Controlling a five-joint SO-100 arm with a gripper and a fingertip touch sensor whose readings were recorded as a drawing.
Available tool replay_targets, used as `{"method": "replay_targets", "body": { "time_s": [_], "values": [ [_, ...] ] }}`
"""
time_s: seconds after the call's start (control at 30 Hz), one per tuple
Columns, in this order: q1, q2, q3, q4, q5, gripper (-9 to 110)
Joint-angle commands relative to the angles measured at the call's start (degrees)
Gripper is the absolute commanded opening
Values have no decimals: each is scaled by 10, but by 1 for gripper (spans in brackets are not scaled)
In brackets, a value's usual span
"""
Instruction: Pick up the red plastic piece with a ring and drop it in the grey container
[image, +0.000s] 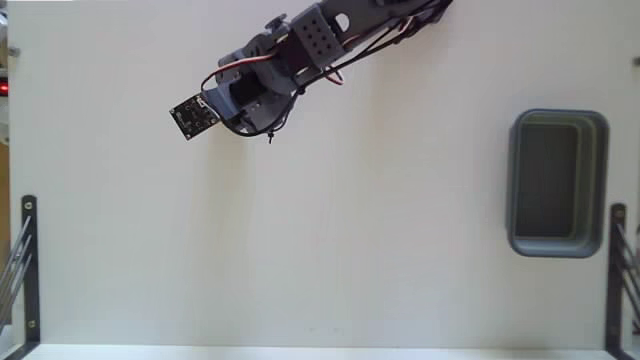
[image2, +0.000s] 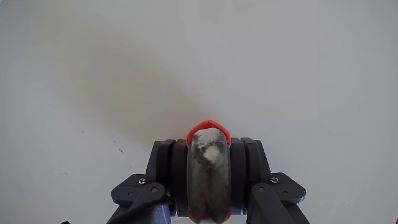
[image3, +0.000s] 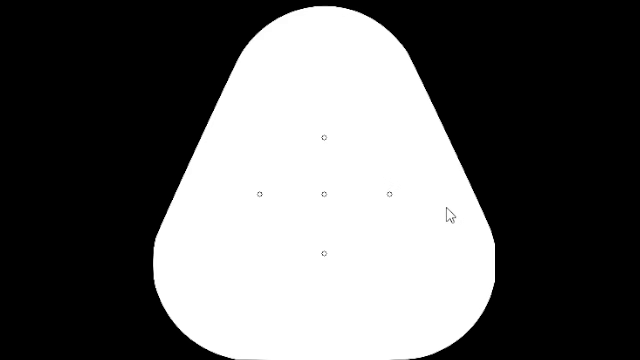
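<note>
In the wrist view my gripper (image2: 209, 148) is shut on the red plastic piece with a ring (image2: 209, 127). Its red-orange rim shows at the top and its greyish centre fills the gap between the dark fingers (image2: 165, 163), above bare white table. The fixed view shows the arm reaching in from the top, with the gripper (image: 252, 112) at the upper left; the piece itself is hidden there by the arm. The grey container (image: 601, 180) stands far off at the right side of the table, with nothing visible inside.
A small black square circuit board (image: 193, 116) sticks out from the arm's wrist. Black metal brackets stand at the table's lower left (image: 28, 270) and lower right (image: 617, 270) edges. White table surface lies between the arm and the tub.
</note>
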Motion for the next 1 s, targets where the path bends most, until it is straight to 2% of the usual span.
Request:
{"method": "replay_targets", "body": {
  "time_s": [0.0,0.97],
  "values": [
    [14,12,-2,-5,3,32],
    [14,12,-2,-5,3,24]
  ]
}}
